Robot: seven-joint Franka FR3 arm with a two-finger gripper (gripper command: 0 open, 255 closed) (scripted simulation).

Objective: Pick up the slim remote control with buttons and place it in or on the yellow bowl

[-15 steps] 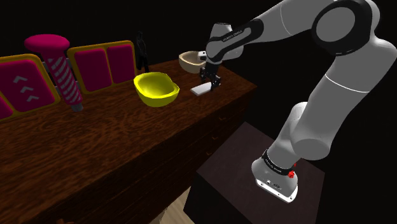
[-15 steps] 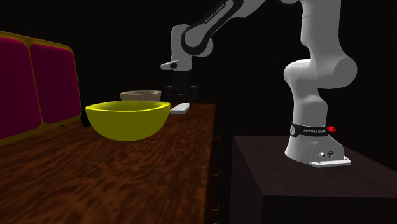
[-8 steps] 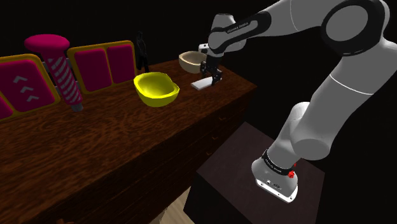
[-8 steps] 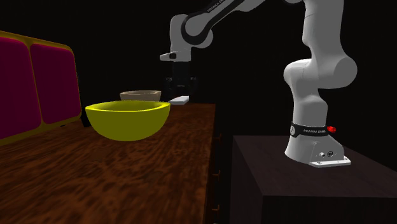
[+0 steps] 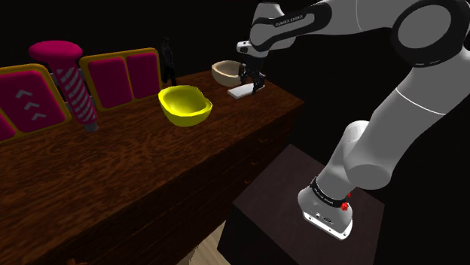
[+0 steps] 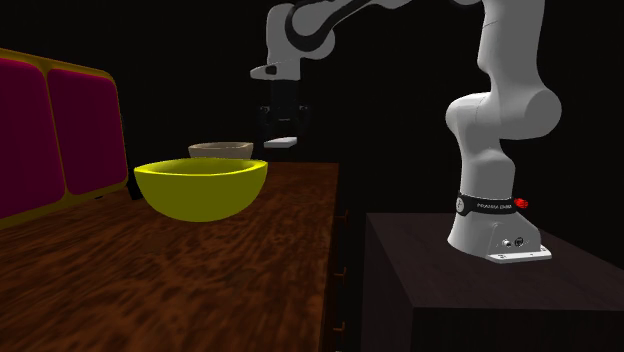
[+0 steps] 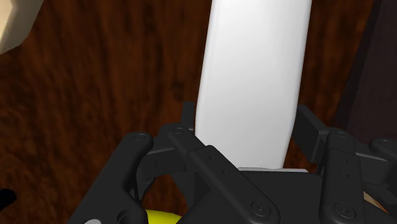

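Where the white arm [image 5: 410,105] climbs from its base on the dark box stand [image 5: 275,207], it bends at a high elbow and reaches across toward the shoulder view's upper left, with the wrist turned so the black gripper [image 5: 251,81] points down over the far end of the table. The gripper is clenched on the remote [image 5: 242,92], a slim, plain white slab with no buttons visible. In the wrist view the fingers [image 7: 308,129] press against its two long sides near one end, and the rest of it sticks out ahead of the gripper. In the second exterior view the remote [image 6: 281,142] hangs roughly level just under the gripper [image 6: 283,122], clear above the tabletop. The table [image 5: 113,177] is dark reddish wood with a strong grain and stands right beside the stand. The room beyond is a black area. On the wood the yellow bowl [image 5: 184,105] sits upright, near the remote and toward the shoulder view's left of it. A beige bowl [image 5: 224,71] stands just behind the gripper at the table's far end. Along the table's far side runs a row of magenta cushioned panels [image 5: 113,79] in yellowish frames. A magenta-topped stool [image 5: 64,75] with a striped column stands among them, well apart from the gripper.
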